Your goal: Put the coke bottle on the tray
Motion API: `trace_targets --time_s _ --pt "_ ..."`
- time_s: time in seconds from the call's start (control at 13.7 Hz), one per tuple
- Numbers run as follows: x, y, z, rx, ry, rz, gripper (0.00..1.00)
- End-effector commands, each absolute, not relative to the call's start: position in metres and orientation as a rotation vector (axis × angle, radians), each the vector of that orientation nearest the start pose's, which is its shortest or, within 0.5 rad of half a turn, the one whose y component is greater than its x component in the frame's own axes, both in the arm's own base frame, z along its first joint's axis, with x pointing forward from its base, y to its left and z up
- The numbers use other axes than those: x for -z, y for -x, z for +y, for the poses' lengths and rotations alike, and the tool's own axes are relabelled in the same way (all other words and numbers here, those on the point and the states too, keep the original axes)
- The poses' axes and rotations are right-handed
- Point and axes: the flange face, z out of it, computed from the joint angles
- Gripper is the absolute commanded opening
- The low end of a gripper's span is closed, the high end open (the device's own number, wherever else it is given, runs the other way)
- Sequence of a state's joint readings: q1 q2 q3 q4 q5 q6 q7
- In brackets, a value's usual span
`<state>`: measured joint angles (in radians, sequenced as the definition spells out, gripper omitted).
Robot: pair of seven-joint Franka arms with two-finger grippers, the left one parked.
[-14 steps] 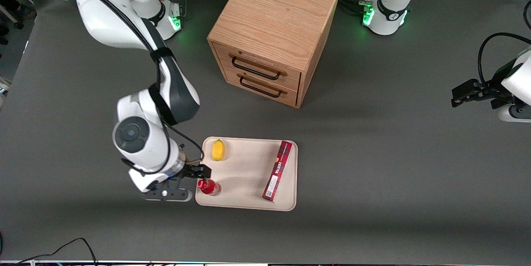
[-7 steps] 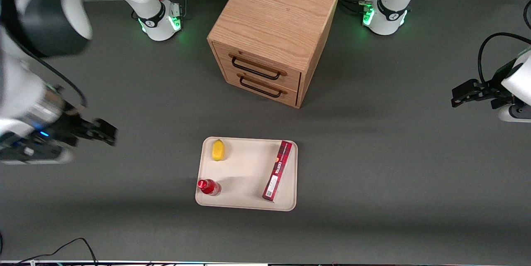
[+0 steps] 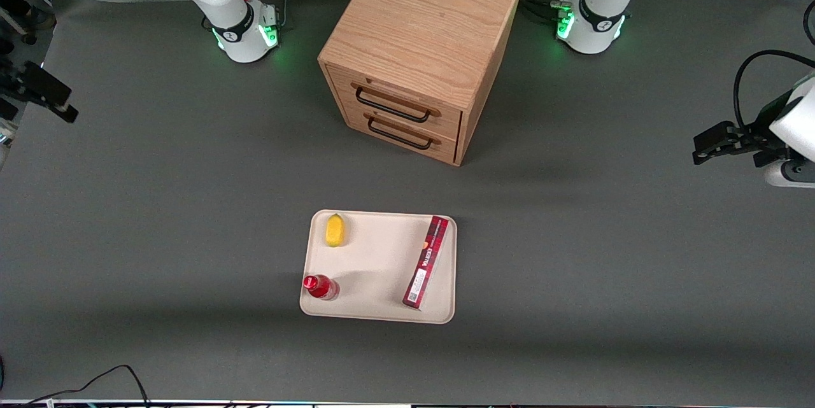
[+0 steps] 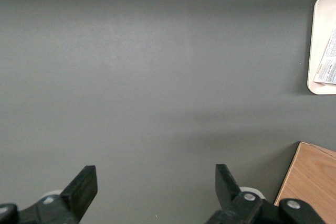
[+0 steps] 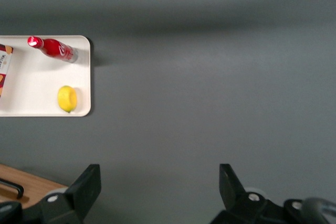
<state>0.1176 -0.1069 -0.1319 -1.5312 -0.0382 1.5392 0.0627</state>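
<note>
Our tool (image 5: pixel 160 192) has pulled away, wide open and empty; the tray (image 3: pixel 375 268) holds the coke bottle (image 3: pixel 320 286), lemon (image 3: pixel 335 230) and box (image 3: pixel 426 261).

The coke bottle (image 3: pixel 320 287), slim and red with a red cap and white script, lies on its side on the tray (image 3: pixel 375 268), in the tray's corner nearest the front camera at the working arm's end. The tray is cream, rectangular, round-cornered and low-rimmed, lying flat in front of the wooden drawer cabinet (image 3: pixel 417 45). The hand (image 5: pixel 160 182) hangs open, well apart from the tray.
</note>
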Motion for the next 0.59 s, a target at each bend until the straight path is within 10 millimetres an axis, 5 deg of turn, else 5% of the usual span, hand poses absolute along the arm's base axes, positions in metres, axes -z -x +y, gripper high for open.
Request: trace_targets --time_s 0.0,0.51 --pt "-0.688 -0.512 -0.033 0.154 3.131 0.054 1.00" --pt "-0.687 -0.520 -0.022 0.152 3.130 0.131 1.00"
